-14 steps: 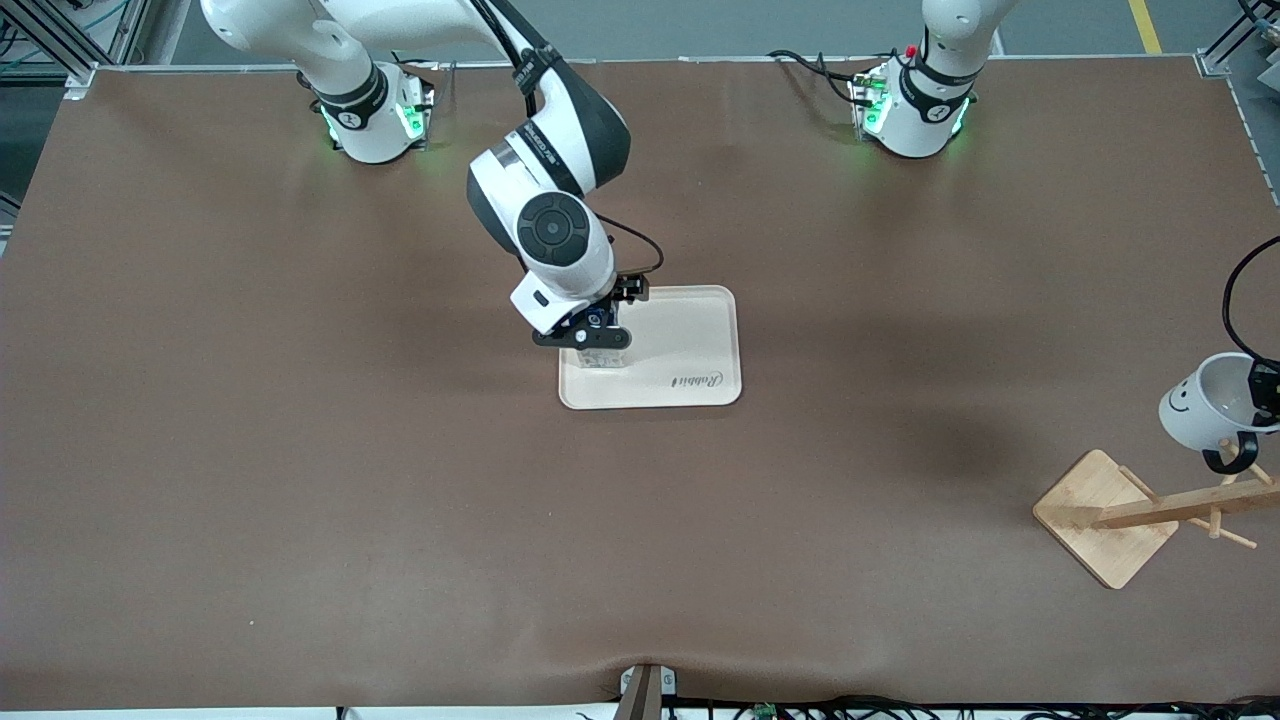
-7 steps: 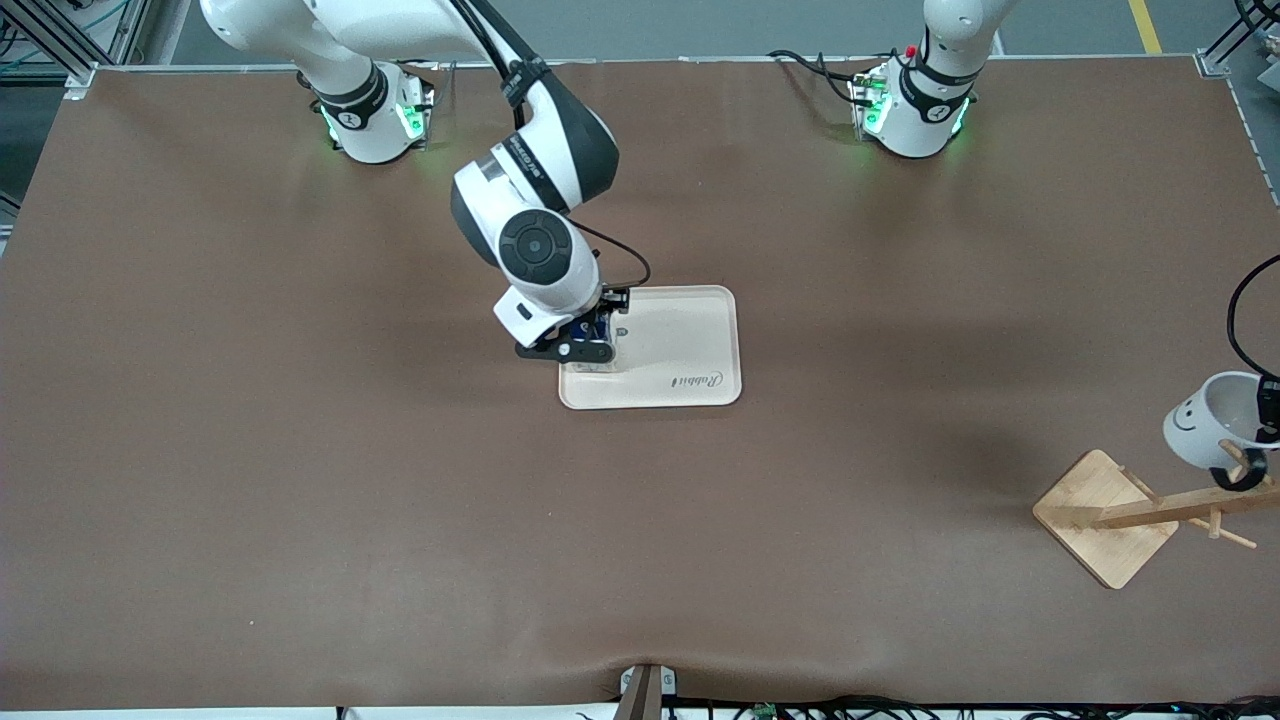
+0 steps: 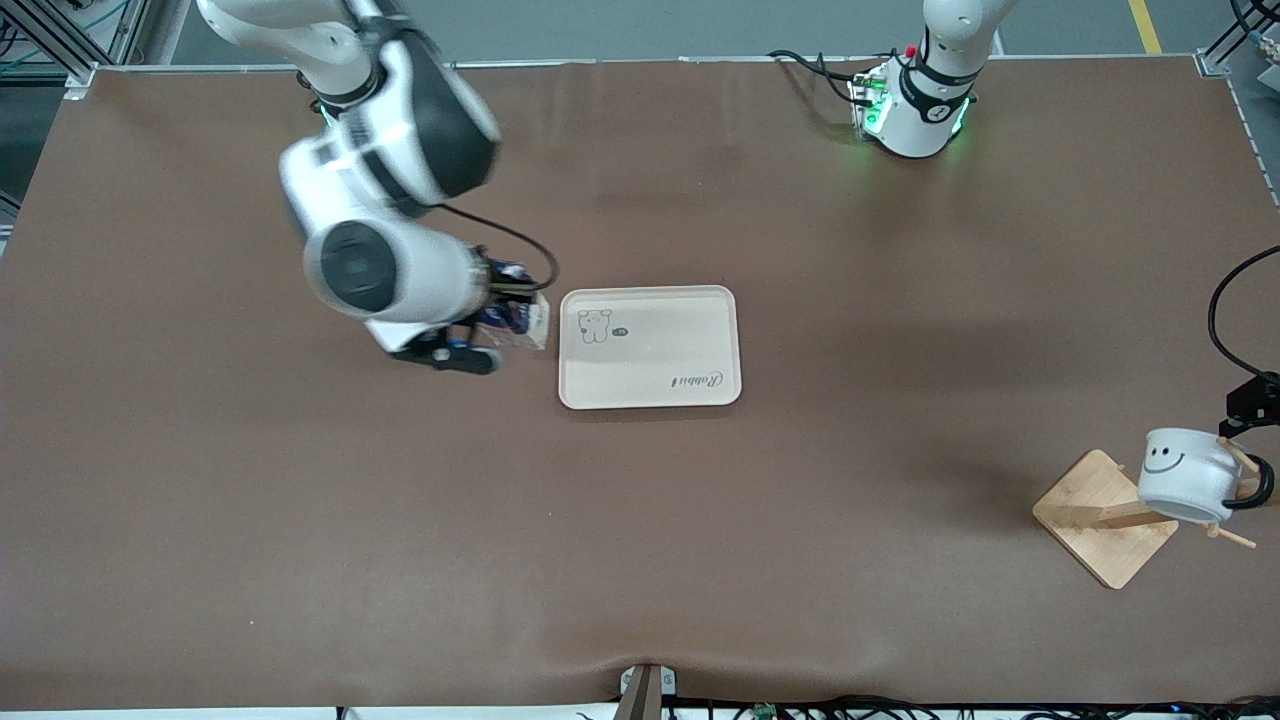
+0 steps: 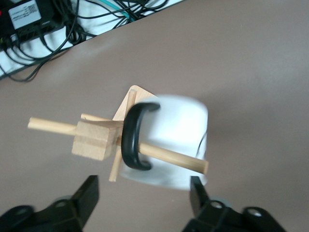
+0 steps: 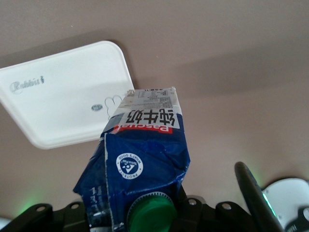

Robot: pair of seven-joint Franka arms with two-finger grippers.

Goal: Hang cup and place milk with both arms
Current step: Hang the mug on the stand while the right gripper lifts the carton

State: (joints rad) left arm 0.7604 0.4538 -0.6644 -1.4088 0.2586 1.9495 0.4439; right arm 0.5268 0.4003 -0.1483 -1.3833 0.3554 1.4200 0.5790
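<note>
White cup [image 3: 1188, 488] hung by its handle on the wooden rack [image 3: 1110, 515]; we saw left tool [image 4: 145, 203] spread. Right tool [image 3: 478, 322] pinched the milk [image 3: 515, 318] above the bench [image 3: 640, 520], beside the tray [image 3: 690, 345].

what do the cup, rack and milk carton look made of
Cup: likely glazed ceramic, smooth white body with a black loop handle. Rack: bare pale wood, its grain and dowel pegs showing. Milk carton: printed coated paperboard, creased at the folds, with a green cap, probably plastic.
</note>
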